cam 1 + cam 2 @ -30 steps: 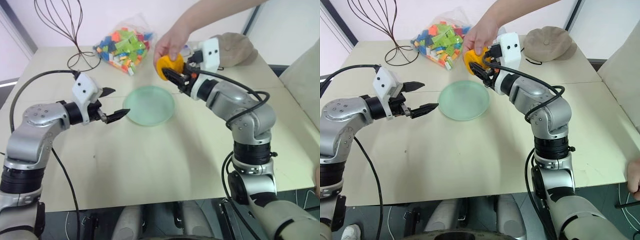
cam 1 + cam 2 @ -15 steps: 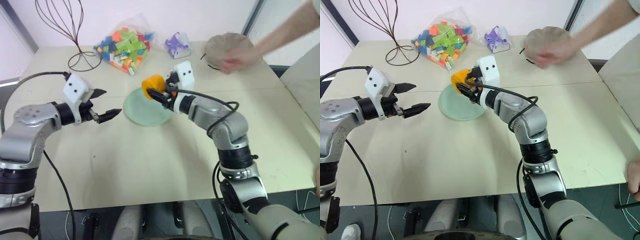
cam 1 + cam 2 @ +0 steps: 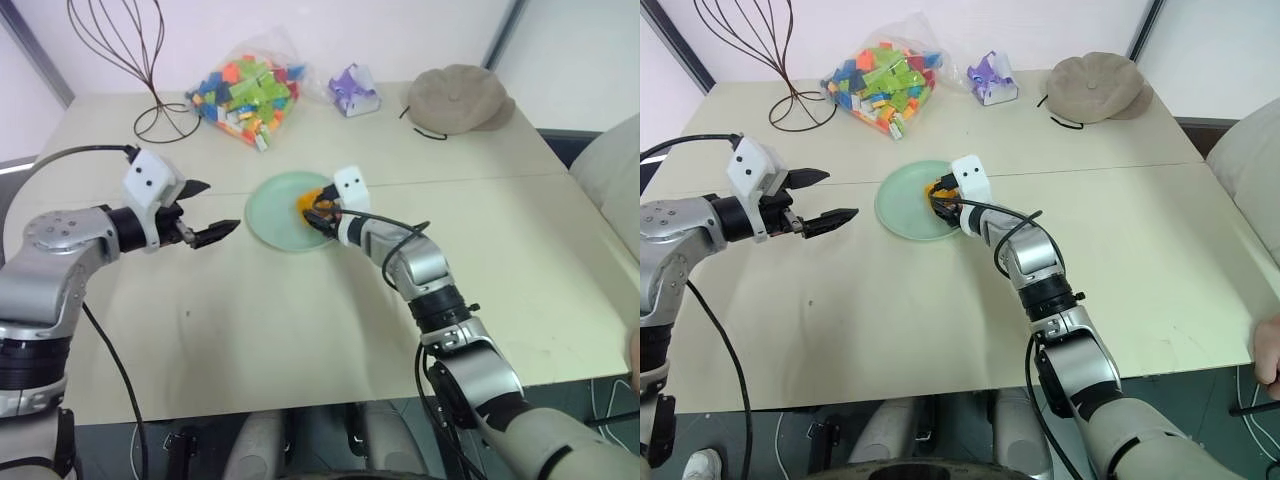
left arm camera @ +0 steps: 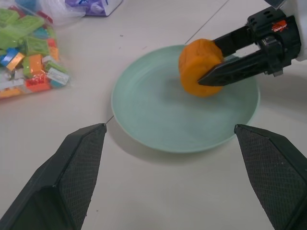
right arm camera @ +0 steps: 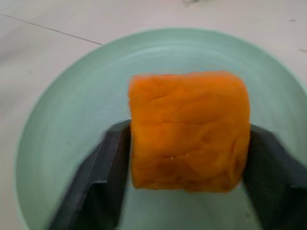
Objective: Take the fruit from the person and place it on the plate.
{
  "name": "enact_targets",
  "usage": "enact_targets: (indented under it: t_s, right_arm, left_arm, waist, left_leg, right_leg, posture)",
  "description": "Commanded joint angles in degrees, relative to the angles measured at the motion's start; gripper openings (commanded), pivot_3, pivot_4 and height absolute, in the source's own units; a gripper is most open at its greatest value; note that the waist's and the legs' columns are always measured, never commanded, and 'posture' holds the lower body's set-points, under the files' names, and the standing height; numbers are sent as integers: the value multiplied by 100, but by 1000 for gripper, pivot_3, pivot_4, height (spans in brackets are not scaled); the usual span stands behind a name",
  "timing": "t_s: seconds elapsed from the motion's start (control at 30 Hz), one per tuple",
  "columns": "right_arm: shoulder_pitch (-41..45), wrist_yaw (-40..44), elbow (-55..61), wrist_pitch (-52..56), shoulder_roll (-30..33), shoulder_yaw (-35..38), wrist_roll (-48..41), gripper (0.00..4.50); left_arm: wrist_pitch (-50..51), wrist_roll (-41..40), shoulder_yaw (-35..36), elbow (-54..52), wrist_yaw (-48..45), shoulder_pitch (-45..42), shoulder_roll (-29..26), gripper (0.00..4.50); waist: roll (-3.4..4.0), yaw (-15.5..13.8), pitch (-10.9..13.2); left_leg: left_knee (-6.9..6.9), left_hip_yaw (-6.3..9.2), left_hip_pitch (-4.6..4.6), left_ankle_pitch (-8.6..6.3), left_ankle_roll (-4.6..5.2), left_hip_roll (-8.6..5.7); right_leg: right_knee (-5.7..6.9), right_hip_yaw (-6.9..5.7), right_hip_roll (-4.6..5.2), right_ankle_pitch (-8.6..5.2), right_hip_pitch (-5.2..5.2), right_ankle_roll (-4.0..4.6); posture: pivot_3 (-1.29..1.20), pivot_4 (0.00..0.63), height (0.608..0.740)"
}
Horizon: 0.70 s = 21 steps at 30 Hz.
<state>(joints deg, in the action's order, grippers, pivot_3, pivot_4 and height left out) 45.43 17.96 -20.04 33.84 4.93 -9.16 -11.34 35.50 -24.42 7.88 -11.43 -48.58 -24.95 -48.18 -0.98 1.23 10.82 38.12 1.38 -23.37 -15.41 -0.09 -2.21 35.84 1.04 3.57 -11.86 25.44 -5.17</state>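
The orange fruit (image 4: pixel 199 64) rests on the pale green plate (image 3: pixel 270 222) in the middle of the table, toward the plate's right side. My right gripper (image 3: pixel 938 205) reaches low over the plate rim, open, with one black finger on each side of the fruit (image 5: pixel 189 129). Whether the fingers (image 5: pixel 112 158) touch it I cannot tell. My left gripper (image 3: pixel 222 207) hovers open and empty just left of the plate (image 4: pixel 144 110), pointing at it. A person's hand (image 3: pixel 1268 352) shows at the table's right front edge.
At the back of the table lie a clear bag of coloured toy bricks (image 3: pixel 245 88), a black wire stand (image 3: pixel 120 50), a small purple object (image 3: pixel 352 88) and a beige cap (image 3: pixel 455 97). Bare tabletop (image 3: pixel 300 320) stretches in front of the plate.
My right gripper carried the fruit down from the person's hand onto the plate and spread its jaws. The person's arm drew back out of the scene. My left gripper stayed nearly still.
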Motion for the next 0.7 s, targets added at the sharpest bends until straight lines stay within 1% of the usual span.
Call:
enact_targets:
  t_s: [0.03,0.1,0.17,0.3,0.43,0.63,0.7]
  right_arm:
    - [114,110,454,26,-30,47,12,4469]
    - [97,162,700,166,30,92,-32,4469]
    - [62,285,1181,411,182,184,-156,4469]
    - [-42,627,2340,1040,691,386,-463,4469]
    - [-222,1371,3865,1763,1719,885,-1224,4469]
    - [-764,2063,4894,2063,2882,1445,-1923,4469]
    - [-1131,2330,5208,2119,3350,1796,-2171,4469]
  left_arm:
    - [-76,-17,122,-137,-25,-27,-73,4500]
    - [-85,-24,110,-135,-40,-29,-62,4500]
    - [-92,-30,94,-137,-57,-31,-50,4500]
    - [-113,-31,58,-122,-96,-41,-20,4500]
    - [-132,-27,32,-121,-144,-40,3,4500]
    - [-155,-24,36,-126,-170,-15,13,4500]
    - [-172,-25,41,-128,-185,4,6,4500]
  waist:
    - [0,0,0]
    - [1,-1,0]
    - [1,-8,1]
    - [0,-32,0]
    - [0,-46,1]
    - [-1,-30,0]
    - [-1,-43,0]
  left_leg:
    - [0,0,0,0,0,0]
    - [0,0,0,0,-1,0]
    - [0,1,0,0,-1,0]
    - [0,1,-1,0,-1,-2]
    - [0,2,-2,0,0,-2]
    - [0,2,0,-1,1,2]
    - [0,1,1,0,2,2]
  right_leg:
    - [1,0,0,0,0,0]
    - [1,0,0,0,1,0]
    - [2,0,0,0,1,0]
    - [1,-1,2,0,-1,0]
    - [-3,-3,2,0,-2,0]
    - [-6,-3,0,-1,-7,0]
    - [-6,-3,1,-1,-7,-1]
  posture:
    - [0,150,740]
    - [0,150,740]
    - [0,150,740]
    - [0,150,740]
    - [0,150,740]
    - [0,150,740]
    - [0,150,740]
